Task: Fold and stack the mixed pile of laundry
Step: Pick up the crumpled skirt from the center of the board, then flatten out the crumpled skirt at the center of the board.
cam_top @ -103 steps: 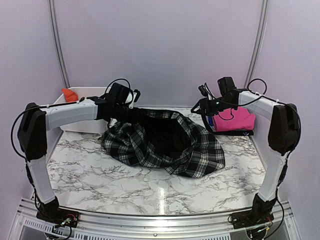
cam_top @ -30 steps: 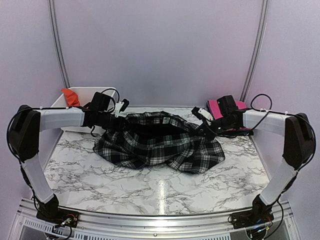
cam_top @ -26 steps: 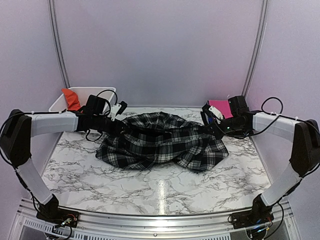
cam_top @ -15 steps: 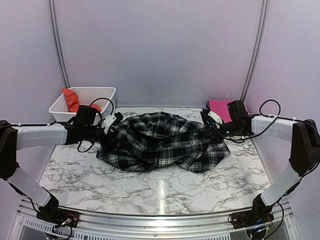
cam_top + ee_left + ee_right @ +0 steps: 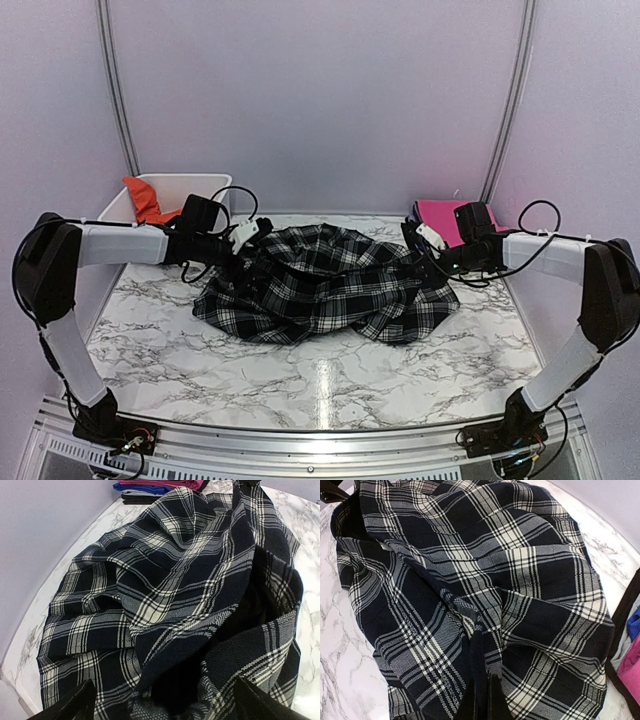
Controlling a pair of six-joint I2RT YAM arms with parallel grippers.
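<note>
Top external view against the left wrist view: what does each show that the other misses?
Only top external: the white bin with the orange t-shirt in it, far left. Only left wrist: its own open fingers at the bottom corners, and a blue layer beneath the pink garment. Both: the crumpled plaid shirt, the pink garment and the marble table.

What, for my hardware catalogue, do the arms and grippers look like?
The left arm and right arm: white shells, black joints, thin black cables looping near the wrists. The left gripper and right gripper: black, each with a white piece.
</note>
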